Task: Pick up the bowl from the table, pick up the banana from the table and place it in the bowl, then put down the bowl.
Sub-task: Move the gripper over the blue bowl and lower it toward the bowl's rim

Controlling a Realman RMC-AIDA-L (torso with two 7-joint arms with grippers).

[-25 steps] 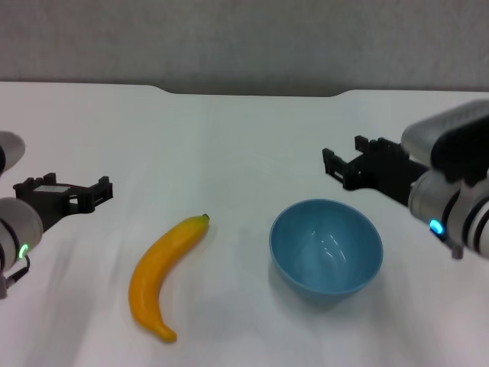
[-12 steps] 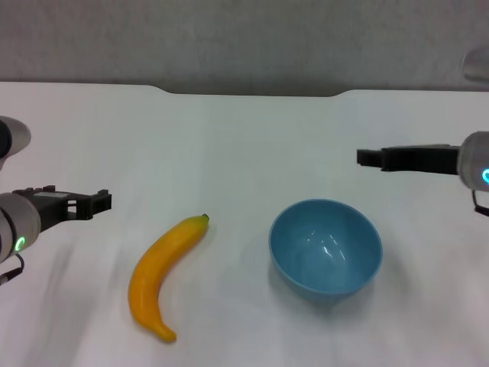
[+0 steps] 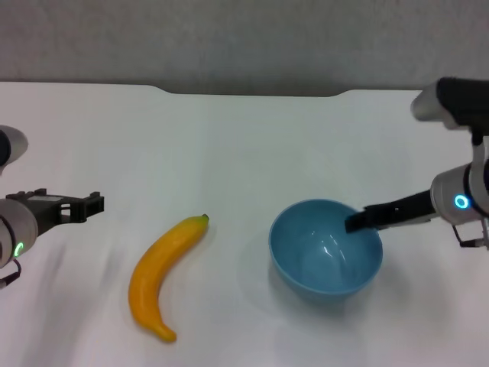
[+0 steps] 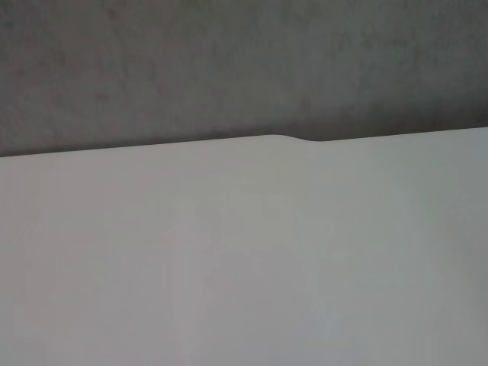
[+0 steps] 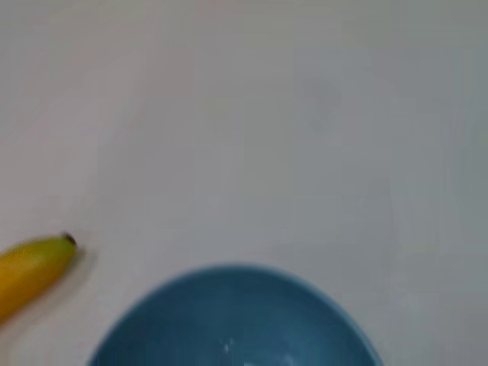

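Note:
The light-blue bowl [image 3: 325, 252] stands upright and empty on the white table [image 3: 229, 138], right of centre. In the right wrist view the bowl [image 5: 229, 320] fills the lower edge. The yellow-orange banana [image 3: 164, 267] lies left of the bowl, stem tip toward the far side. Its tip also shows in the right wrist view [image 5: 30, 271]. My right gripper [image 3: 357, 222] reaches in from the right, its tip at the bowl's right rim. My left gripper [image 3: 69, 205] is open and empty at the left edge, well left of the banana.
The table's notched far edge [image 3: 252, 93] meets a grey wall [image 3: 244, 38]. The left wrist view shows only bare tabletop [image 4: 244, 267] and the wall [image 4: 244, 69].
My right gripper has come down and forward from behind the bowl to its right rim. My left gripper has turned and drifted slightly left. Bowl and banana have not moved.

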